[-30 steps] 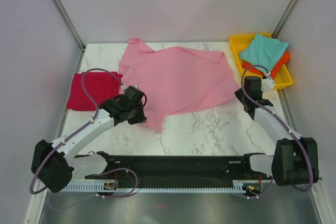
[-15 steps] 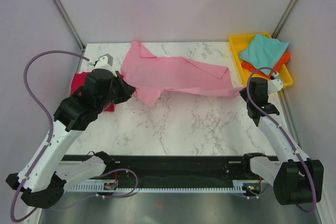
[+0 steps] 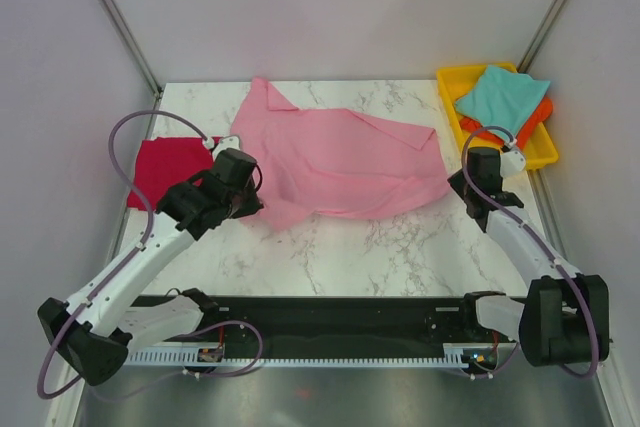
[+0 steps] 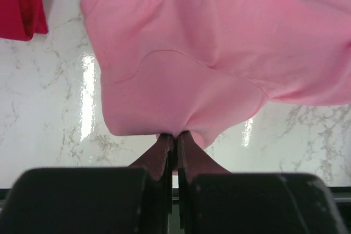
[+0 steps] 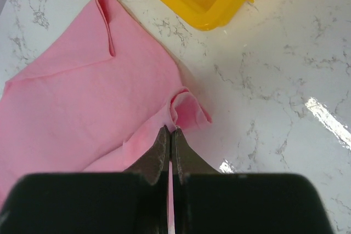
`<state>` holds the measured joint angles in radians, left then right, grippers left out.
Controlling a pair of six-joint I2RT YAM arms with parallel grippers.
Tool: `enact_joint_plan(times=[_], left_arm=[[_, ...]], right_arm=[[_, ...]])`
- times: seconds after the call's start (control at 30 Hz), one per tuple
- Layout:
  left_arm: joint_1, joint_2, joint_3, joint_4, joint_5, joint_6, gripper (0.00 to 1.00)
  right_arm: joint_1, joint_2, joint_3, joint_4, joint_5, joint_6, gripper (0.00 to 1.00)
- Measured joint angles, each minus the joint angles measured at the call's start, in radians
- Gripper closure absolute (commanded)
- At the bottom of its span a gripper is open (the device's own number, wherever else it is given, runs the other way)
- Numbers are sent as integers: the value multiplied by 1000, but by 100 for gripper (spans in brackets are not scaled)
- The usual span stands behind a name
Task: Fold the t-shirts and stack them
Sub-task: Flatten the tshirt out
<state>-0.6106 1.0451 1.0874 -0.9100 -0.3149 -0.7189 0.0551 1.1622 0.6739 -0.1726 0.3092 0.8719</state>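
Starting at the left, the red shirt (image 3: pixel 165 172) lies folded by the table's (image 3: pixel 400 247) left edge. A narrow strip of bare marble separates it from the pink cloth. It looks finished to me, so I leave it alone.

Just to its right, my left gripper (image 4: pixel 175 141) is clamped tight on the near-left edge of the pink shirt (image 3: pixel 340 162), and the cloth bunches where the two fingers meet.

The pink shirt is the piece I'm working on. It spreads across the middle of the table, and its long axis runs left to right, from one gripper to the other. Nearly all of its cloth lies on the far side of both grippers, away from the arm bases.

At its right end, my right gripper (image 5: pixel 170 135) is closed on a small puckered corner of the same shirt, close to the yellow tray (image 3: pixel 452 77).

So both arms hold the near edge, one at each end, and neither is better placed than the other. As I judge it, the fold has to go away from me, with both hands carrying the near edge evenly over the body toward the far edge.

At the far right, the teal shirt (image 3: pixel 505 97) sits on top of the orange shirt (image 3: pixel 540 112) in the tray, and both are unfolded.
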Motion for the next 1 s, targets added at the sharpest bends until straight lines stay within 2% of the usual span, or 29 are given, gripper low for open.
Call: enact_joint_plan(times=[0.27,0.7,0.9,1.0], left_arm=[[34,24,-32,23,-64,-8,98],[201,373,225,83,-40,15,98],[203,307,230,76,-14,30,98],[203,226,305,48,12,40,98]], right_arm=[[39,80,16,19,11,-7,100],[43,283,255,-11,40,-14,100],[43,191,267,-79,46,-47,100],[43,92,345,-151,27,-77,100]])
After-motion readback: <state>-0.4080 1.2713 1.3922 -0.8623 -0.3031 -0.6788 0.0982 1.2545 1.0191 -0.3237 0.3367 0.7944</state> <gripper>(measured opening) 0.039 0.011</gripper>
